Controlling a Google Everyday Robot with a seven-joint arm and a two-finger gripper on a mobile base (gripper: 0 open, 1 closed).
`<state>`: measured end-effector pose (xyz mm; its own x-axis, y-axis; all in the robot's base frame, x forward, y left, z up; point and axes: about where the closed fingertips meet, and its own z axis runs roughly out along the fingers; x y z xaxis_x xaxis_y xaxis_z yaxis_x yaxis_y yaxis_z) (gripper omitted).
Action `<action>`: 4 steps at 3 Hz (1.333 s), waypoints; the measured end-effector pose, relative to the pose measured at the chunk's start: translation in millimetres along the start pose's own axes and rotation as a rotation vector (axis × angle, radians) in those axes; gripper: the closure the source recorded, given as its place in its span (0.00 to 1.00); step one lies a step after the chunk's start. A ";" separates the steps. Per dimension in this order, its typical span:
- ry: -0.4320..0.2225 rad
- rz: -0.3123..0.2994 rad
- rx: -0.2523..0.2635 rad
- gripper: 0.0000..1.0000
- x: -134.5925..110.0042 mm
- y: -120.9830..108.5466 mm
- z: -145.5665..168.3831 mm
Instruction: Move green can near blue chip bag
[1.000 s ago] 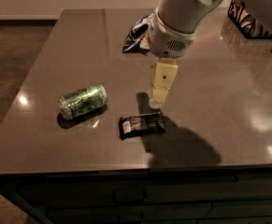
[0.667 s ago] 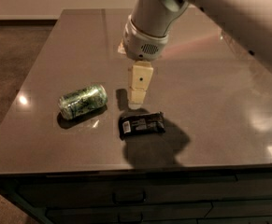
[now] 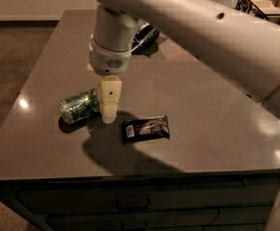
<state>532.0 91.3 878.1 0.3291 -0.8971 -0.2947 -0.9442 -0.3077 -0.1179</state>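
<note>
- The black wrapper point(image 3: 146, 128) is lying nearest the front edge of the table point(image 3: 216, 143), in the same spot as a second ago; it is no part of the job.
- The gripper point(image 3: 108, 117) is hanging low just behind and left of the wrapper. Over the last second it has been sliding left across the table, and it is now standing right beside the can's right-hand end, perhaps touching it.
- The gripper is showing edge-on, so I cannot tell whether it is wide or narrow; it is holding nothing that I can see.
- The can point(image 3: 80, 106) is lying on its side towards the left of the table, not having shifted at all.
- The bag point(image 3: 148, 33) is sitting at the far side, now mostly in view just right of the arm's wrist, well apart from the can.
- My reading: the approach is closing and the grasp is coming up, while the whole carry to the bag is still waiting to be done.
</note>
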 end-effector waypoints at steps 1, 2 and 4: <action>0.016 -0.039 -0.034 0.00 -17.8 -2.4 22.8; 0.030 -0.058 -0.048 0.17 -29.3 -3.7 35.8; 0.031 -0.029 -0.046 0.64 -26.5 -12.3 35.1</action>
<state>535.4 130.0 854.1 0.3564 -0.8969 -0.2618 -0.9342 -0.3473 -0.0819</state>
